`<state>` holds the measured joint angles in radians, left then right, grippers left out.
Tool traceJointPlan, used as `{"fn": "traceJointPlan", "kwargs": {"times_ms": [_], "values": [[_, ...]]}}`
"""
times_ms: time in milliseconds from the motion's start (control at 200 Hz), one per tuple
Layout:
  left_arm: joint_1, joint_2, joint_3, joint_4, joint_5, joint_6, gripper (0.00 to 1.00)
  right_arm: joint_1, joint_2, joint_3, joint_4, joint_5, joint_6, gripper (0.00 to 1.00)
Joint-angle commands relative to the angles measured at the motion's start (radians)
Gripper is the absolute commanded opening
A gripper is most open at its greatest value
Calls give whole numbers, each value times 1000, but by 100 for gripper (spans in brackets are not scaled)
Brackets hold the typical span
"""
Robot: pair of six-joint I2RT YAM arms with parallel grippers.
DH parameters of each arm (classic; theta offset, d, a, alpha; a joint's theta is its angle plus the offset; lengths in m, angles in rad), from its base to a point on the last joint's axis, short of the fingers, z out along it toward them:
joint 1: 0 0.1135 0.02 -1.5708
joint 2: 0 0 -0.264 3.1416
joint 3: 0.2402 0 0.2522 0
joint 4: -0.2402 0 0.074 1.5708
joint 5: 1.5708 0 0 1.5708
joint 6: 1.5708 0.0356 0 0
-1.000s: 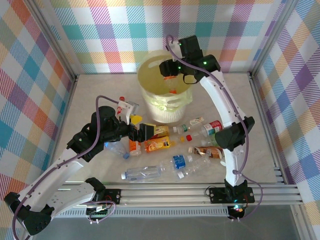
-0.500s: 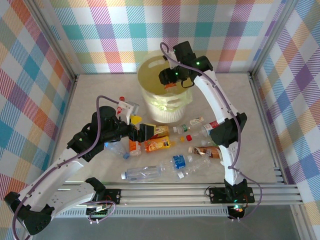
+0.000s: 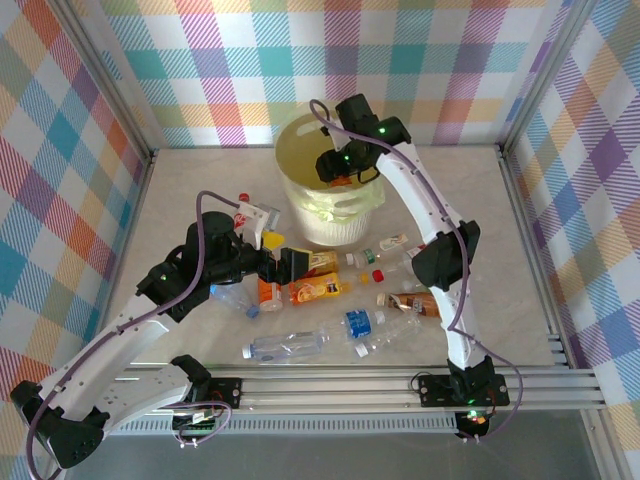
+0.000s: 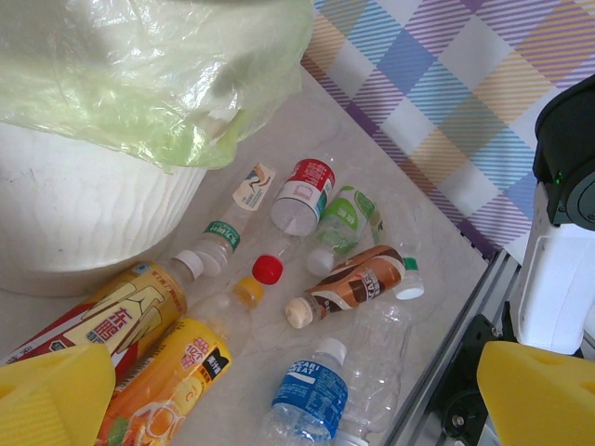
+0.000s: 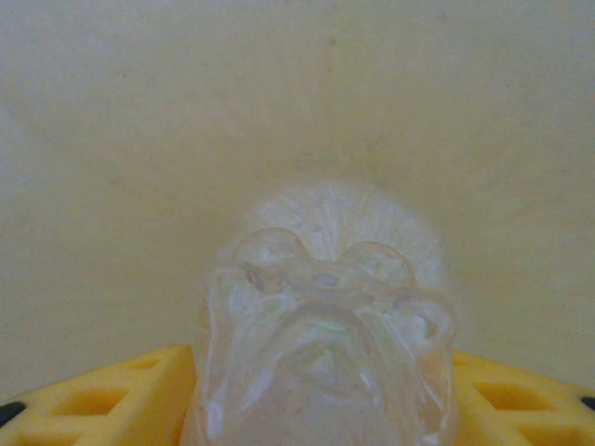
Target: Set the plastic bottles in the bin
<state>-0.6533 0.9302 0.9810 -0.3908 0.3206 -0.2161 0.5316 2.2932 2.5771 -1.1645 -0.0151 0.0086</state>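
1 overhead, 2 close wrist views

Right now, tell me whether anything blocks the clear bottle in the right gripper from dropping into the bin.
Nothing visible does. The right gripper holds the clear bottle over the bin, with bare bag liner beyond it.

The left arm (image 3: 120, 340) and right arm (image 3: 422, 200) are made of white links w/ black joint housings (image 3: 190, 275) and black bases (image 3: 470, 385). A purple cable (image 3: 198, 210) is run loosely along each. Small green LEDs (image 3: 379, 126) are lit on several joints. Left fingers (image 4: 56, 395) and right fingers (image 5: 112, 400) are moulded in yellow plastic; sq. recesses are seen in the right pair.
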Motion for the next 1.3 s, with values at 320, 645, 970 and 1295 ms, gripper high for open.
{"fn": "traceJointPlan", "kwargs": {"times_ms": [320,645,970,1295], "values": [[-12,-1,5,79,-5,-11,100,10,35,67,-79,12,-37,62],[-11,-3,20,63,0,2,100,12,14,41,-67,32,-26,67],[-12,-42,26,37,-30,5,100,12,-67,75,6,48,10,82],[-12,-40,34,25,-3,2,100,12,-205,75,76,59,35,91]]}}
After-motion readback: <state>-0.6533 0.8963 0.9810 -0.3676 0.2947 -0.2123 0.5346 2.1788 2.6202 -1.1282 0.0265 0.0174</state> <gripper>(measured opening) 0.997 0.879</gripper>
